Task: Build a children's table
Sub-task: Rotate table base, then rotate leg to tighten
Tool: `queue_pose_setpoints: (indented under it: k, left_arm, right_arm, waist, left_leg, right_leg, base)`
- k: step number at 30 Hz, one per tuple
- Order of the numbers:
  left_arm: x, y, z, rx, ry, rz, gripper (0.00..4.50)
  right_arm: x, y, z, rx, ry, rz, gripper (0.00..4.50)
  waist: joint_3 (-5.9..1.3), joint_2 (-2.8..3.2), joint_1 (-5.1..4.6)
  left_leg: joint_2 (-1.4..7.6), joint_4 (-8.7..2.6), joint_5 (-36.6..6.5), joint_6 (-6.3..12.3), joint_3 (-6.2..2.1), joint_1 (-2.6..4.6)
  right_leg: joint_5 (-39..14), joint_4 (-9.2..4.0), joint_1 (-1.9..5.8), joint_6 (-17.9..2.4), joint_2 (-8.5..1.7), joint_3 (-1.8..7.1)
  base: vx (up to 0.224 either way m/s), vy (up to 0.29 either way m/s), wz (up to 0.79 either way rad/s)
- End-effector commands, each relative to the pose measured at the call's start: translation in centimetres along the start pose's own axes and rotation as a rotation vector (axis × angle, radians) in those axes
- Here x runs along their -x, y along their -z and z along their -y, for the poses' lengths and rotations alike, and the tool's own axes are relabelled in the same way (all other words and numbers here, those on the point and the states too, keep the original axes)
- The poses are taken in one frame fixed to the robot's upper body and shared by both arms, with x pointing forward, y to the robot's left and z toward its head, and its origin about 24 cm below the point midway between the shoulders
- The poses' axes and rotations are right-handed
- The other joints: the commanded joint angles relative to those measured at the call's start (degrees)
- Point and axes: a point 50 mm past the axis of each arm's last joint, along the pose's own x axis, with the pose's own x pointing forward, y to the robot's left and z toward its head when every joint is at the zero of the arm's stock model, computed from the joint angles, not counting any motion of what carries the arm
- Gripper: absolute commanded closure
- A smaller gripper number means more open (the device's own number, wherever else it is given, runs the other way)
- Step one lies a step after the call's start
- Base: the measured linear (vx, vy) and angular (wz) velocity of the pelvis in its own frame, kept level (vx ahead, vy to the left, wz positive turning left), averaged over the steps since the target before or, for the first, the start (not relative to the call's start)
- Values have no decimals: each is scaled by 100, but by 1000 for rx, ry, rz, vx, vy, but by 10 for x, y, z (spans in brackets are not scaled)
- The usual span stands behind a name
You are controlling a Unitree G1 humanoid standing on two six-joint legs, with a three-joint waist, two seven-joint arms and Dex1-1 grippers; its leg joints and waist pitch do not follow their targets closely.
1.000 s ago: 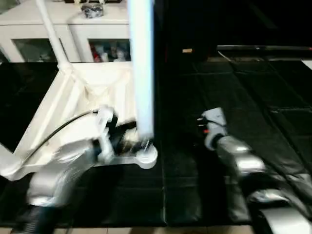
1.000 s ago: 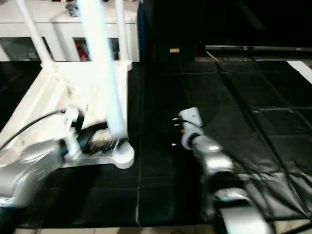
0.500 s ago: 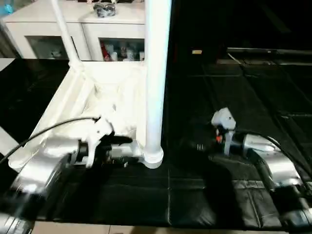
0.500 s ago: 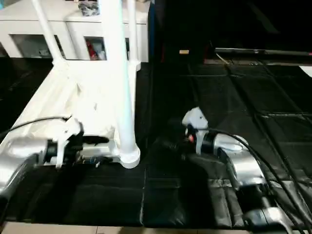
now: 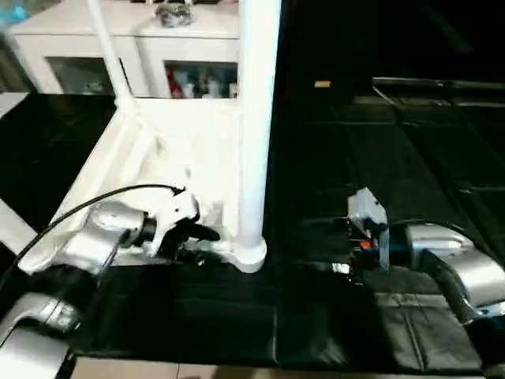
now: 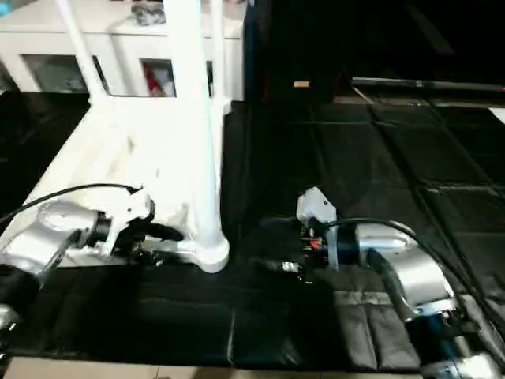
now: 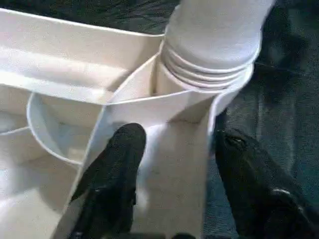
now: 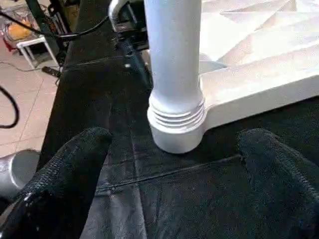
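Note:
The children's table top (image 5: 158, 150) lies upside down on a black mat. A thick white leg (image 5: 254, 118) stands in its near right corner socket (image 5: 249, 257), and a thinner leg (image 5: 106, 47) rises at the far left corner. My left gripper (image 5: 201, 237) is at the top's near edge beside that socket. Its black fingers (image 7: 119, 164) stand apart on either side of the rim wall (image 7: 164, 164); whether they touch it I cannot tell. My right gripper (image 6: 280, 267) hovers over the mat to the right of the leg's base, open wide and holding nothing, facing the leg (image 8: 174, 59).
A white cabinet (image 5: 126, 20) with glass doors stands behind the table, a dark object (image 5: 175, 13) on top of it. The black mat (image 5: 410, 158) stretches right and back. Tiled floor (image 5: 237, 371) begins at the mat's near edge.
My left gripper has moved in to the rim by the corner socket and its fingers have narrowed. The right gripper has drawn back toward me. The camera shifted too.

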Motion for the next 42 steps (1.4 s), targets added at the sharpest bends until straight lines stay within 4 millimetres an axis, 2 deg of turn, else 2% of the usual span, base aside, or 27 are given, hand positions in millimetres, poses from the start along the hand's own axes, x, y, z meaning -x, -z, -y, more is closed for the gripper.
queue_pose_setpoints:
  k: [1,5,7,12,16,19,23,28,31,34,37,38,39,40,41,42]
  left_arm:
    - [-2,-1,-3,-14,7,-16,228]
    - [-3,0,-4,-1,19,-10,251]
    - [-4,1,-4,9,23,1,284]
    - [-4,3,-4,7,29,-2,310]
    - [-5,4,-4,9,32,1,350]
    - [-7,5,-4,10,34,2,367]
    - [-11,6,-4,16,36,3,411]
    - [-13,8,-2,18,47,12,447]
    - [-14,6,0,21,75,37,449]
    - [-16,2,8,20,136,66,449]
    - [-24,-1,27,-9,247,89,449]
    - [-27,-2,32,-19,266,94,449]
    - [-28,-2,35,-25,274,97,449]
    - [-28,-2,35,-26,274,97,449]
    - [-31,-3,38,-36,282,99,449]
    - [-32,-3,40,-41,285,101,449]
  right_arm:
    - [2,-2,-3,5,-12,-5,0]
    - [2,-2,-4,0,-14,-10,0]
    - [1,-2,-4,-2,-15,-12,0]
    - [1,-3,-4,-4,-17,-12,0]
    - [1,-4,-5,-14,-24,-7,0]
    - [2,-3,-5,-17,-22,-9,0]
    - [3,-2,-5,-26,-21,-10,0]
    - [1,-3,-3,-39,-12,2,0]
    - [-1,-6,-2,-50,-12,21,0]
    - [-3,-7,-1,-38,-20,22,0]
    - [-13,-8,2,4,-62,37,0]
    - [-17,-9,3,21,-72,45,0]
    - [-19,-9,3,31,-78,50,0]
    - [-19,-9,3,32,-78,50,0]
    - [-23,-9,4,45,-89,52,0]
    - [-25,-9,5,51,-98,51,0]
  waist:
    - [-380,8,36]
    - [-375,-13,43]
    - [-370,-10,48]
    - [-365,-11,66]
    - [-362,-5,81]
    - [-352,-3,98]
    - [-342,-15,125]
    - [-343,-18,117]
    - [-359,-32,94]
    - [-372,-17,60]
    - [-410,-74,25]
    - [-406,-58,15]
    - [-393,-51,11]
    - [-393,-38,13]
    - [-393,-63,38]
    - [-393,-63,38]
  left_leg:
    - [-92,-408,-1064,117,139,-60]
    - [-82,-415,-1099,118,134,-57]
    - [-79,-418,-1127,117,135,-56]
    - [-81,-418,-1132,118,139,-50]
    - [-74,-424,-1175,102,138,-42]
    - [-72,-435,-1276,85,137,-36]
    - [-72,-445,-1340,64,132,-31]
    - [-70,-457,-1366,59,121,-42]
    - [-68,-451,-1241,72,120,-60]
    - [-53,-439,-1099,96,121,-61]
    - [-32,-417,-824,175,134,-78]
    - [-34,-413,-760,218,141,-82]
    - [-43,-408,-762,253,157,-64]
    - [-46,-402,-732,291,158,-63]
    - [-44,-396,-711,324,169,-58]
    - [-44,-396,-711,324,169,-58]
  right_leg:
    - [-1284,-389,404,-1213,-151,163]
    - [-1344,-389,403,-1215,-160,162]
    - [-1436,-394,398,-1189,-165,163]
    - [-1539,-417,387,-1152,-166,166]
    - [-1604,-422,385,-1122,-168,166]
    - [-1812,-446,377,-1064,-173,164]
    - [-2033,-467,367,-970,-178,163]
    - [-2198,-484,368,-884,-186,160]
    - [-1922,-452,381,-955,-182,162]
    - [-1488,-399,382,-1141,-184,167]
    - [-951,-311,391,-1358,-202,171]
    - [-848,-297,383,-1408,-190,163]
    - [-842,-318,362,-1422,-176,168]
    - [-796,-310,373,-1452,-172,169]
    - [-801,-302,368,-1453,-179,172]
    - [-801,-302,368,-1453,-179,172]
  base:
    - [0,0,0]
    - [0,0,0]
    - [0,0,0]
    - [0,0,0]
    - [0,0,0]
    - [0,0,0]
    - [0,0,0]
    - [0,0,0]
    - [0,0,0]
    - [0,0,0]
    - [0,0,0]
    - [0,0,0]
    - [0,0,0]
    - [0,0,0]
    - [0,0,0]
    - [0,0,0]
